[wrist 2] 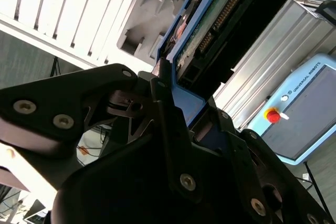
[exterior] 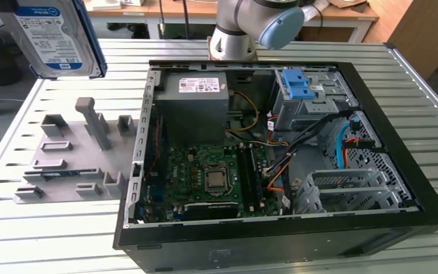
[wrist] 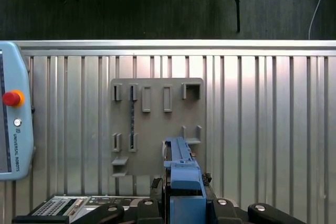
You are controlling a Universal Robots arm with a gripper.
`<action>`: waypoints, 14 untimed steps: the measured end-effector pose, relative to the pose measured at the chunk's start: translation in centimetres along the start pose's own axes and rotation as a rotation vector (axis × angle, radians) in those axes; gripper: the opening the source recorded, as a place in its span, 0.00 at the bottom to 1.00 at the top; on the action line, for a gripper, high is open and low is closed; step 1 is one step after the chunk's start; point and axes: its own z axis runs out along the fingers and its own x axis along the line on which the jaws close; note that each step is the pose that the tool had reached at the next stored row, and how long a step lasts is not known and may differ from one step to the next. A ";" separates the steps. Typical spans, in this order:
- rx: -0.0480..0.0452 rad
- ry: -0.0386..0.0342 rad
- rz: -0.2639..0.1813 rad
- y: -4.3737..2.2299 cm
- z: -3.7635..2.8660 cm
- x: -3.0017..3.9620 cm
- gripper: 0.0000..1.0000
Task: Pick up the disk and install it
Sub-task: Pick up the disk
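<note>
Disk (exterior: 52, 37) between the jaws (edge-on)

At the exterior view's left of the computer case (exterior: 280, 242), the disk (exterior: 52, 34) is cropped. The gripper (wrist: 181, 184) covers its clamped end.

A silver robot arm (exterior: 232, 31) with a blue joint cap stands at the far side of the scene, near the middle of the exterior view. Its black gripper (wrist: 182, 183) hangs high above the surface, pointing down. The bolted linkage fingers (wrist 2: 163, 109) are closed against both faces of the disk (wrist: 181, 163), gripping it edge-on.
</note>
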 end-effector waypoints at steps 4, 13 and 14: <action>0.0000 0.0000 0.000 -0.34 0.00 0.02 0.36; -0.0001 0.0000 0.000 -1.07 0.00 0.03 0.36; -0.0001 0.0000 0.000 -1.11 0.00 0.03 0.36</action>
